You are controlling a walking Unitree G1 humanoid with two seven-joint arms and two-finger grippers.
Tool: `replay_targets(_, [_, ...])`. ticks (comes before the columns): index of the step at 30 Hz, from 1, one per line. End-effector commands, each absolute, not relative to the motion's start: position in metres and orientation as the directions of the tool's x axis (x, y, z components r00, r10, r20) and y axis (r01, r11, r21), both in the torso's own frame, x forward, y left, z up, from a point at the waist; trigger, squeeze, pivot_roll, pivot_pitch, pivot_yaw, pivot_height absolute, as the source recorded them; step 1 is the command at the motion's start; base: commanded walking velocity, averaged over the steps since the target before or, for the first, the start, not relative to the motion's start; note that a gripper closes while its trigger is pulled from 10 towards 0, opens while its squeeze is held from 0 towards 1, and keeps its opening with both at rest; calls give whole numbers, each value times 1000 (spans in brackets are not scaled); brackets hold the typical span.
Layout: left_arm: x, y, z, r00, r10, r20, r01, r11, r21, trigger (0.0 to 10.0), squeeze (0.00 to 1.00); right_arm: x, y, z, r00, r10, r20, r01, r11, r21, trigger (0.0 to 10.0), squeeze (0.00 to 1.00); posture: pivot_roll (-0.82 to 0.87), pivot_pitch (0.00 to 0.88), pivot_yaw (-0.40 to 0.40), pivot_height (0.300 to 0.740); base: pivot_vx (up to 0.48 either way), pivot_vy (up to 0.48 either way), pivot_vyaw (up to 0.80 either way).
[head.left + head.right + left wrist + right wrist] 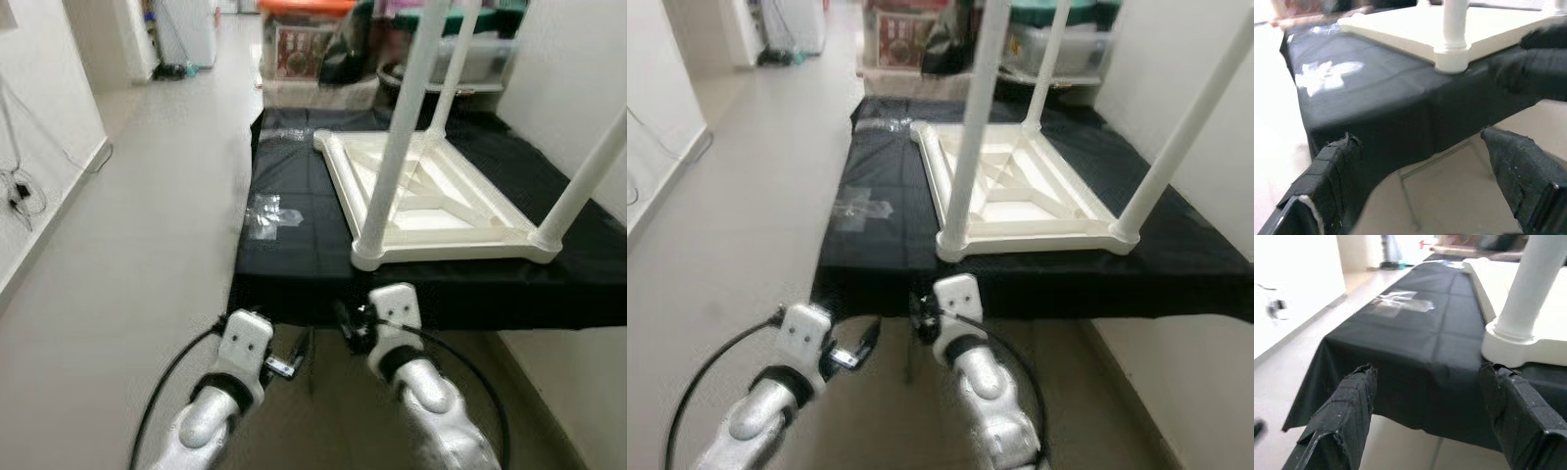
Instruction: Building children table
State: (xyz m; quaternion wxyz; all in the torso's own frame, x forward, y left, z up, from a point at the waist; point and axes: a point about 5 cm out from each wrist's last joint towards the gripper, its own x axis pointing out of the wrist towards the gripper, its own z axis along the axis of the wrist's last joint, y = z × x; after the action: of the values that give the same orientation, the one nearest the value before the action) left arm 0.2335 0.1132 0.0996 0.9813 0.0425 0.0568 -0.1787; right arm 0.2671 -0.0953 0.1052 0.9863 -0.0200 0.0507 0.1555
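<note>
The children table (431,201) lies upside down on the black tabletop (294,235), only three legs fitted. Left gripper (1420,196) and right gripper (1430,421), jaws released and empty, hang just in front of the tabletop's near edge; next they must rise toward the nearest leg (397,147).

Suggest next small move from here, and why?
Probably raise the right gripper toward the nearest white leg. The upturned white table lies on the black cloth with its legs upright, and both grippers, left gripper included, hang open in front of the cloth's front edge, holding nothing.

Left gripper (1420,181) and right gripper (1430,416) low, jaws apart
</note>
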Motion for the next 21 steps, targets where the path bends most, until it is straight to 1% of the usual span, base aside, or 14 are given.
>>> replay_targets(1, [235,109,101,927,-354,-123,363,930,60,10000,0,268,-102,104,954,279,-114,-284,958,-35,10000,0,57,0,-49,740,0,0,-587])
replay_targets(2, [235,109,101,927,-354,-124,363,930,61,10000,0,268,-102,105,954,277,-113,-282,959,-34,10000,0,57,0,-49,740,0,0,-587])
replay_targets(7, [235,110,102,929,-350,-121,359,931,64,10000,0,268,-101,104,949,289,-124,-297,954,-49,10000,0,58,0,-51,740,0,0,0])
replay_targets(9, [236,110,103,934,-340,-112,349,934,77,10000,0,267,-97,101,937,315,-152,-330,940,-86,10000,0,60,0,-54,740,0,0,0])
replay_targets(16, [236,112,107,942,-324,-90,332,938,104,10000,0,268,-98,100,933,321,-161,-333,941,-54,10000,0,64,2,-51,740,0,0,0])
replay_targets(21, [236,111,107,938,-335,-88,343,934,102,10000,0,268,-98,103,933,330,-143,-338,940,-38,10000,0,63,5,-53,740,296,0,0])
